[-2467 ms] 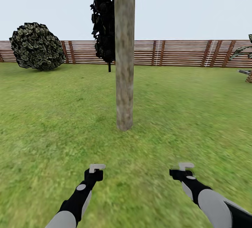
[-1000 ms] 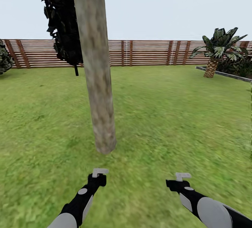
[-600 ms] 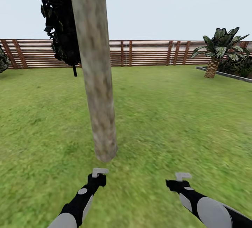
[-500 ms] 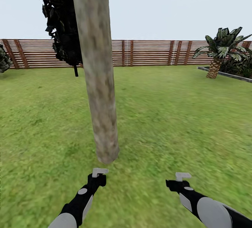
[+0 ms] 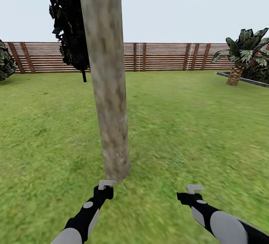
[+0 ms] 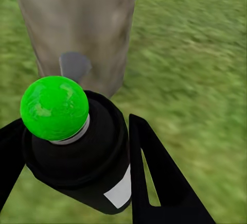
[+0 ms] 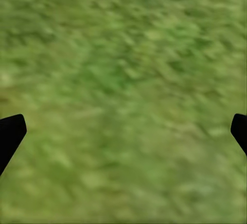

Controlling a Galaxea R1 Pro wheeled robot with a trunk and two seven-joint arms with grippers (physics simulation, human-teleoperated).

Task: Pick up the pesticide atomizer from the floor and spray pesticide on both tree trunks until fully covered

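Observation:
One tree's thick mottled grey-brown tree trunk (image 5: 108, 87) rises from the grass floor (image 5: 186, 131) straight ahead, and its base stands just beyond my left gripper (image 5: 101, 188). A few tiny pale specks (image 5: 120, 154) sit low on the bark. In the left wrist view the left gripper (image 6: 77, 152) is shut on the pesticide atomizer (image 6: 90, 162), a black bottle with a white label and a green ball on top, facing the trunk (image 6: 77, 23) at close range. My right gripper (image 5: 190, 193) hovers over grass to the right, open and empty (image 7: 123, 131).
A brown slatted fence (image 5: 168, 57) closes the lawn at the back. A dark conifer (image 5: 71, 23) stands behind the trunk, a round bush (image 5: 5, 64) at the far left, a short palm (image 5: 241, 53) and a stone edging (image 5: 243, 79) at the far right.
The view has closed in on the trunk and swung slightly; its base now lies just beyond the left gripper. Pale specks show low on the bark. Both arms keep their pose.

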